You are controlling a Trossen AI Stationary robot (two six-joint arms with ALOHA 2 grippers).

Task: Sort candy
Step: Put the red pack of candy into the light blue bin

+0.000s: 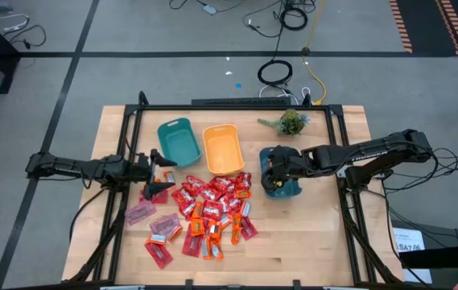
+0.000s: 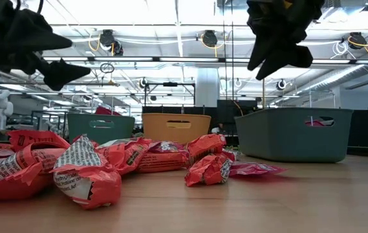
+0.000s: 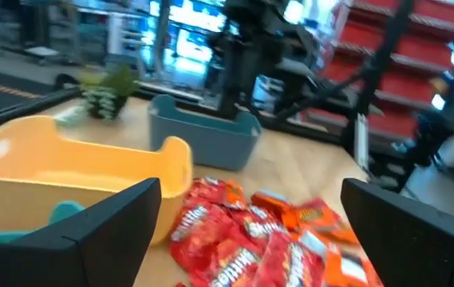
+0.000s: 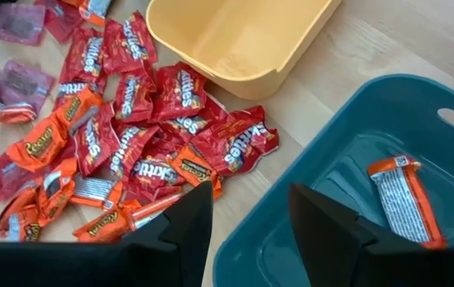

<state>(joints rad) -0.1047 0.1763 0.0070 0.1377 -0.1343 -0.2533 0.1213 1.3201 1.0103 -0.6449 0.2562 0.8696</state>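
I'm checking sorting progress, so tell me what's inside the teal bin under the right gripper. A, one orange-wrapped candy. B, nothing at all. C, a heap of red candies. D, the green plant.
A: the right wrist view shows a single orange-wrapped candy lying on the floor of the teal bin, while the red candies lie on the table outside it.

the candy (image 1: 204,211) is mostly shiny red with white lettering, some pieces orange, a few packets pale pink-mauve (image 1: 139,213). one orange-edged candy (image 4: 406,199) lies in a teal bin (image 4: 386,104). another bin (image 1: 222,149) is orange-yellow, the table (image 1: 309,242) pale wood.
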